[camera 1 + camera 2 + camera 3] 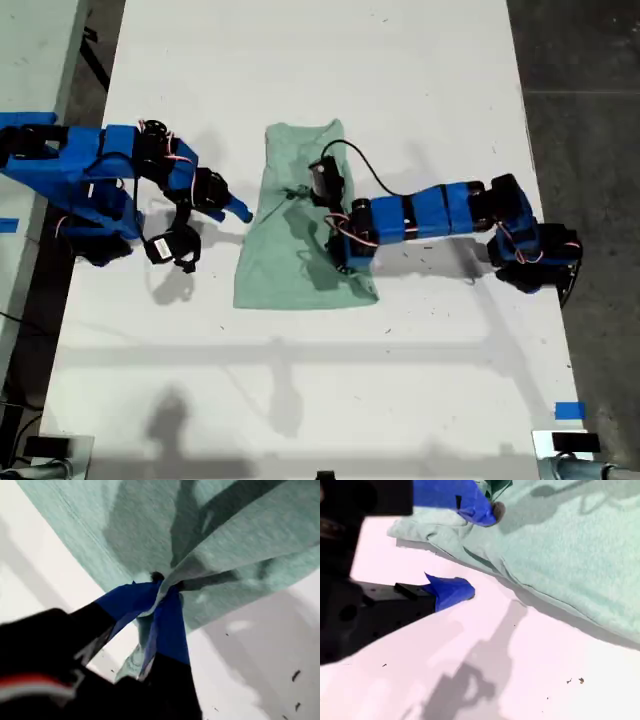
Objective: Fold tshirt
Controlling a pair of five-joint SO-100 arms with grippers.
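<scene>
The pale mint-green tshirt (290, 270) lies partly folded into a tall strip in the middle of the white table (400, 80). My first gripper (346, 265) reaches in from the exterior view's right and is shut on a pinch of the tshirt (240, 535), which rises in a puckered fold to the blue fingers (167, 625). My second gripper (240, 211) comes from the exterior view's left and is open at the cloth's edge. One of its fingers (472, 505) sits over the tshirt (570, 555); the other (451, 592) hangs over bare table beside it.
The table ends at a dark floor (590, 100) on the exterior view's right. A blue tape mark (569, 410) sits near the front corner on that side. Both arm bases stand at the table's side edges. Small clamps show at the front corners.
</scene>
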